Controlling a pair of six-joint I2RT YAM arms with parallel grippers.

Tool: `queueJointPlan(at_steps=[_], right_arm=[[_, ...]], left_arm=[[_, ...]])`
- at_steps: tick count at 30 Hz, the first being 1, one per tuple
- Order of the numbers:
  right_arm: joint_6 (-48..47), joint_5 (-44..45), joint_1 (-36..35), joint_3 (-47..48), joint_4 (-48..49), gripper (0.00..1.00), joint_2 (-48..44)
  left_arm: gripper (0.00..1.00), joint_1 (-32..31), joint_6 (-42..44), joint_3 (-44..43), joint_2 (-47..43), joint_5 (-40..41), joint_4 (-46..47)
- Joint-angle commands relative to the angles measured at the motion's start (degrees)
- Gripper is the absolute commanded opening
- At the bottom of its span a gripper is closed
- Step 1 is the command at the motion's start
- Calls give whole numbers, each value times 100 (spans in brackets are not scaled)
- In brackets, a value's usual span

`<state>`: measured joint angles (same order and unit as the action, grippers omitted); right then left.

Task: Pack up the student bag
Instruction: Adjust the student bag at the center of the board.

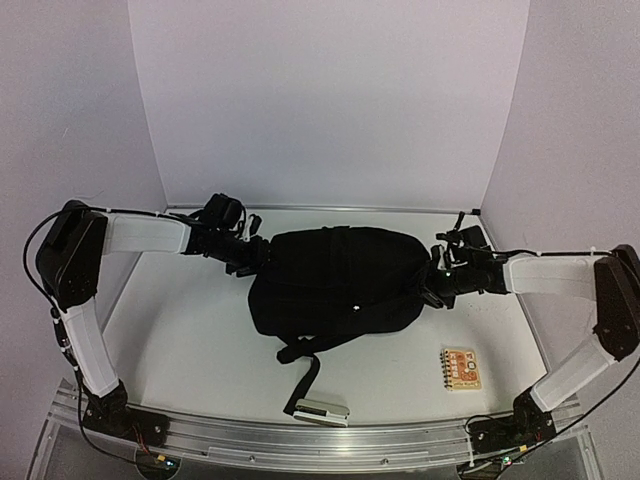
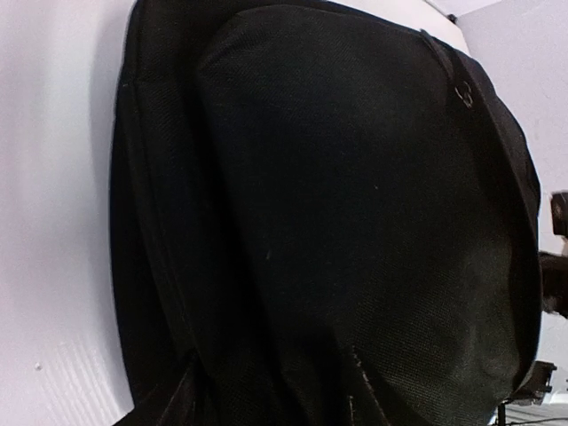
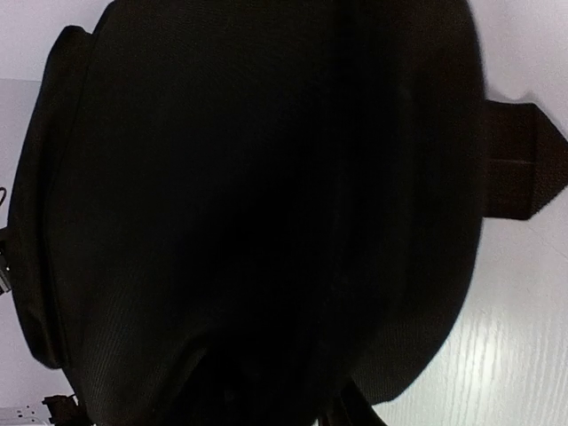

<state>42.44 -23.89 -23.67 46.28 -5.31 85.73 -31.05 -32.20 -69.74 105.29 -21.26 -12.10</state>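
- Top view: the student bag (image 1: 335, 280) lies flat in the middle of the white table (image 1: 180, 330), its long side running left to right. The left gripper (image 1: 248, 258) sits against the bag's left end and the right gripper (image 1: 437, 287) against its right end. Black on black, neither shows whether its fingers are apart or clamped on fabric. Only this view shows a strap (image 1: 303, 372) trailing toward the near edge and ending at a pale flat piece. It also shows a small spiral notepad (image 1: 461, 367) lying apart, near right of the bag.
- Left wrist view: woven black fabric of the student bag (image 2: 355, 222) fills nearly everything, with a small metal ring (image 2: 463, 94) at upper right and bare table on the left. The fingers barely show, so I cannot tell their state.
- Right wrist view: the bag is darker and featureless here, with one flat strap end (image 3: 519, 160) sticking out at right over the tabletop. Again the fingers are barely visible.
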Motion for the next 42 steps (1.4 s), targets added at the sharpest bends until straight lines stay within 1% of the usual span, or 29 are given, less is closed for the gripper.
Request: queueJointPlan(at_steps=[1,7,10,12,14,16,18,19,23,25,28,30,32,35,38,42], right_arm=[[-306,214,-49,932,469,32,662],[-800,701,-46,2354,474,27,1932],[-991,781,-42,3053,653,29,2453],[-1185,750,-45,3541,682,34,2762],[-1338,692,-46,4003,638,42,2971],[-1487,663,-49,4278,552,51,3012],[-1618,725,-48,4383,416,60,2896],[-1691,809,-47,4395,286,64,2791],[-1943,1233,-44,4197,-142,73,2161],[-1964,1298,-49,3995,-274,76,1773],[-1811,1292,-103,3636,-427,76,1274],[-1659,1318,-205,3434,-537,76,943],[-1431,1459,-335,3202,-695,76,677],[-1025,1629,-533,2679,-796,79,332],[-710,1692,-705,2129,-830,80,92],[-361,1780,-980,1511,-935,79,-125]], left_arm=[[47,-246,-152,596,-339,-634,661],[47,-1158,-473,910,-628,-696,1109],[47,-1664,-756,874,-670,-720,1551],[48,-1988,-770,727,-668,-668,1615],[50,-2162,-706,507,-688,-567,1392],[57,-2195,-687,441,-852,-392,1134],[66,-2193,-613,479,-1160,-138,860],[69,-2190,-562,490,-1383,39,665],[81,-2093,-368,467,-2020,870,-155],[85,-1854,-378,510,-2242,1063,-487],[87,-1302,-491,637,-2357,1042,-693],[88,-1054,-461,683,-2323,1033,-670],[90,-958,-328,636,-2210,1091,-624],[91,-822,-182,478,-1901,1077,-528],[91,-704,-74,418,-1556,1046,-264],[91,-613,-55,341,-1099,818,103]])
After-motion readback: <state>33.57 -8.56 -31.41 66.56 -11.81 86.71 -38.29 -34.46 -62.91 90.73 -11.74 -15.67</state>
